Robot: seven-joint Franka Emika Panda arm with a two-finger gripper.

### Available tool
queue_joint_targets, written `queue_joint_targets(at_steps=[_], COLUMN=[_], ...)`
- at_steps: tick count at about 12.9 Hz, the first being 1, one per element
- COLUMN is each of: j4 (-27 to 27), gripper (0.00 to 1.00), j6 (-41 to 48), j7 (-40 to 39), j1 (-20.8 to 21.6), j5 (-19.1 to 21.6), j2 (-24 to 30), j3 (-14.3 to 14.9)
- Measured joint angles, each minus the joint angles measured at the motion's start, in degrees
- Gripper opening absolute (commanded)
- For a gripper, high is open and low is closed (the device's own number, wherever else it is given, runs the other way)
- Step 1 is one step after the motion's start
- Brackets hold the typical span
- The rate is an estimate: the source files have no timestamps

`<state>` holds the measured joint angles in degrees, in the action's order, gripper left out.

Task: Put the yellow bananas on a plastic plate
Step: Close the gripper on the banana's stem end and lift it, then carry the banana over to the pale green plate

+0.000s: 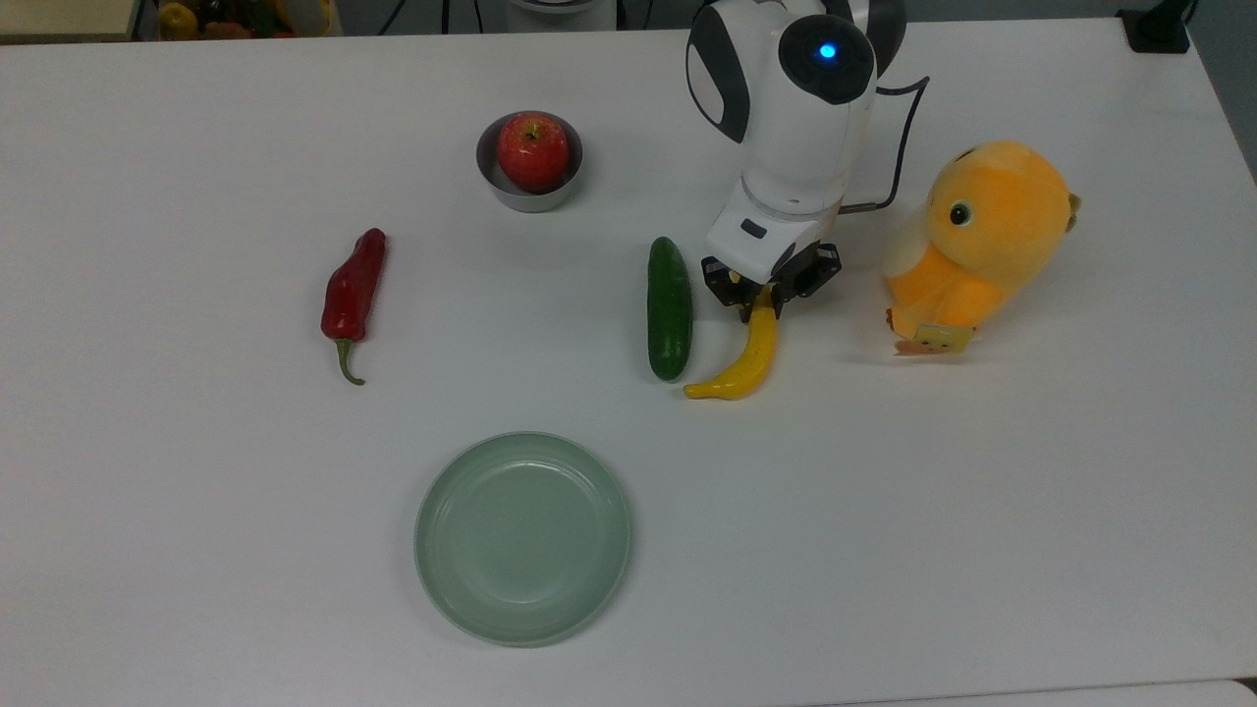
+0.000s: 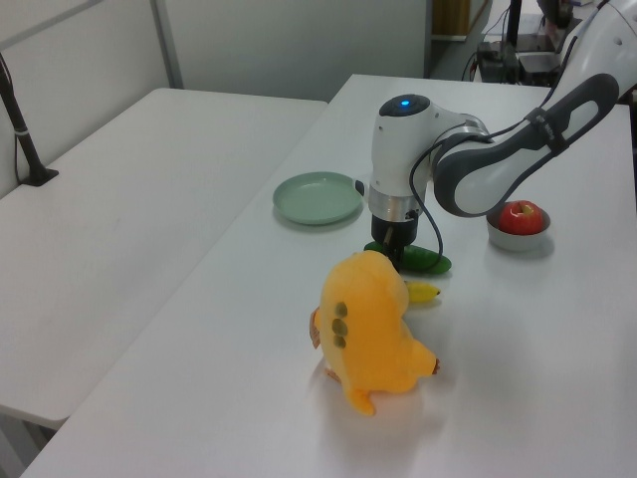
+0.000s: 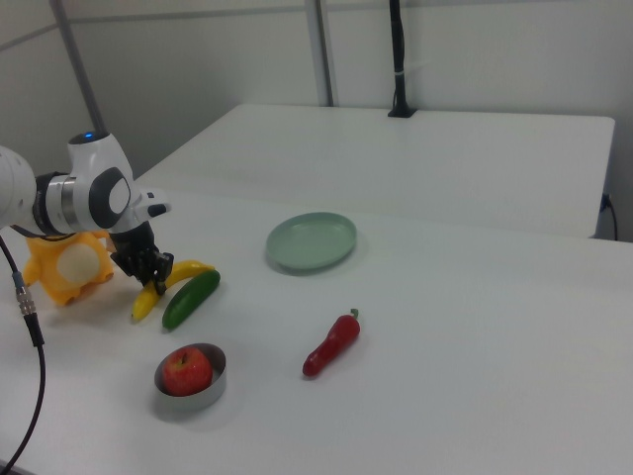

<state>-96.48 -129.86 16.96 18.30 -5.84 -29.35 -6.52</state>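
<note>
Plate (image 1: 522,538) nearest top view's near table (image 1: 982,511) edge, bare inside. Farther in: banana (image 1: 746,358) flat on table, just beside cucumber (image 1: 669,307), well apart from plate. Jaws of gripper (image 1: 766,299) clenched on banana's middle. Pepper (image 1: 354,290) toward top view's left edge, plush (image 1: 982,236) toward right. Farthest: apple (image 1: 532,150) in bowl (image 1: 503,187).

You get bright, even overhead light on the matte white table (image 1: 196,491), soft faint shadows beside each object, no harsh glare, slightly soft focus, the far room darker.
</note>
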Motion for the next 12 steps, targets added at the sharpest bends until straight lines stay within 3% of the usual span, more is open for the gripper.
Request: queue_joint_targets(at_steps=[6, 12], j4=[1.47, 7.98], gripper=[0.08, 0.08], j6=[0.0, 0.24], j7=[0.0, -3.34], j1=[-1.49, -8.6], j5=[-0.06, 0.56], j2=[1.2, 5.33], j3=[0.02, 0.82])
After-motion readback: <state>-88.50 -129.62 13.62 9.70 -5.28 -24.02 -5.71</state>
